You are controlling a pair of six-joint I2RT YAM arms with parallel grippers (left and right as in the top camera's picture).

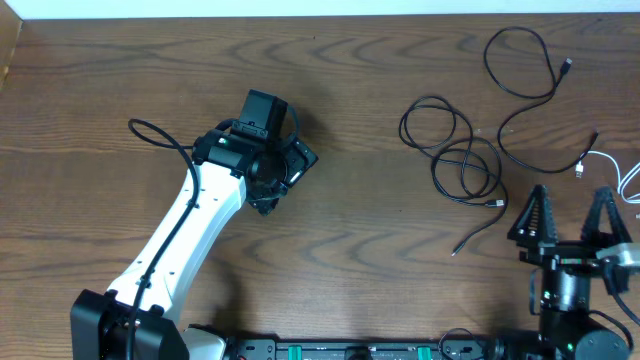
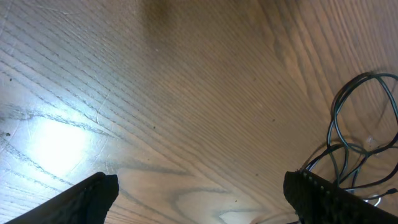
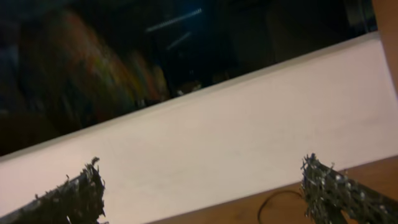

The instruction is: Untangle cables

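Overhead first: all the cables are on the right half of the wooden table [image 1: 380,240]. The coiled black cable [image 1: 452,150] lies in two overlapping loops, and one tail runs out toward the near edge and ends in a small plug. The second black cable [image 1: 488,62] is farther back, one big loop and then a long sweep toward the right. It passes really close to the coil, and I can't tell if they touch. The white cable [image 1: 610,155] is at the right edge, partly cut off by the frame, with its plug just beside a black plug. The right gripper [image 1: 565,220] is near the table's front edge, close to the coil's tail, fingers spread wide and nothing between them. The left gripper [image 1: 272,165] is mid-table on its white arm, well apart from the cables. I can't read its jaws from up here.

Left wrist cam: the left gripper [image 2: 208,205] has its fingers far apart at the bottom corners, with only bare wood grain between them. Some dark cable loops [image 2: 334,115] show at the right edge, just past the right-hand finger.

Right wrist cam: the right gripper [image 3: 208,196] is wide open and empty. It mostly looks at a pale band with darkness behind it. A sliver of table sits at the bottom right, and a bit of black cable [image 3: 268,202] shows on it between the fingers.
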